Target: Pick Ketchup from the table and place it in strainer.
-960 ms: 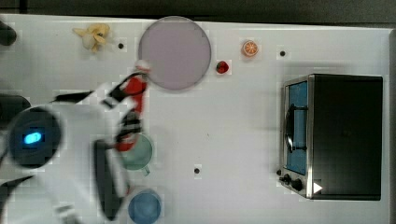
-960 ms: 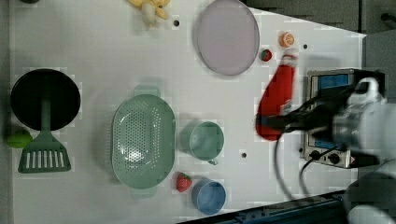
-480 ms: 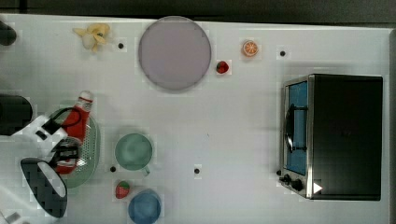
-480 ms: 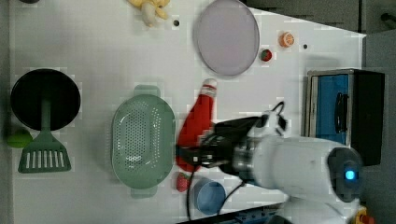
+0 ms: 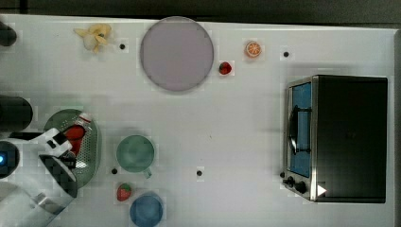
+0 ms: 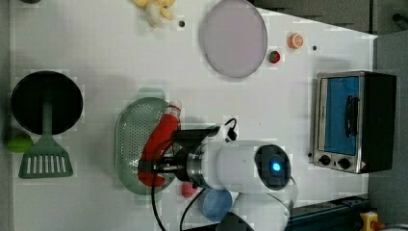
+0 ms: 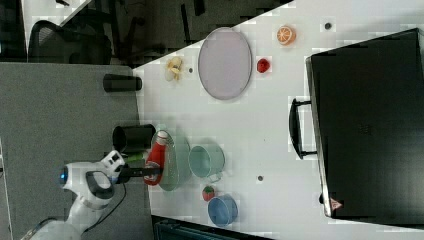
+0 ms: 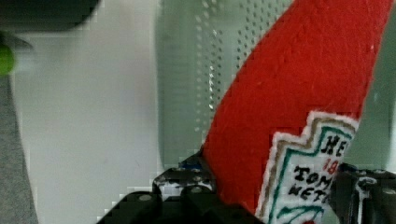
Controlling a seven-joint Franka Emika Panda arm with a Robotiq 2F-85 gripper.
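Note:
The Ketchup (image 6: 159, 139), a red squeeze bottle with a white cap and a white label, hangs tilted over the pale green strainer (image 6: 126, 139). My gripper (image 6: 153, 166) is shut on the bottle's lower body. In the wrist view one dark finger (image 8: 187, 183) sits on each side of the Ketchup (image 8: 289, 107), with the strainer's perforated bottom (image 8: 196, 70) behind it. The top view has the Ketchup (image 5: 74, 134) above the strainer (image 5: 94, 150), at the top view's left edge. In the right view the Ketchup (image 7: 156, 156) stands against the strainer (image 7: 176, 161). Whether the bottle touches the strainer's bottom I cannot tell.
A green cup (image 5: 135, 153), a blue cup (image 5: 146, 210) and a strawberry (image 5: 124, 192) sit close beside the strainer. A lilac plate (image 5: 176, 53), a second strawberry (image 5: 225, 68), an orange slice (image 5: 253, 48) and a toaster oven (image 5: 338, 138) lie further off. A black pan (image 6: 46, 102) and green spatula (image 6: 45, 159) flank the strainer.
My arm has carried the Ketchup from beside the lilac plate, past the green cup, to above the strainer. The grip has stayed the same.

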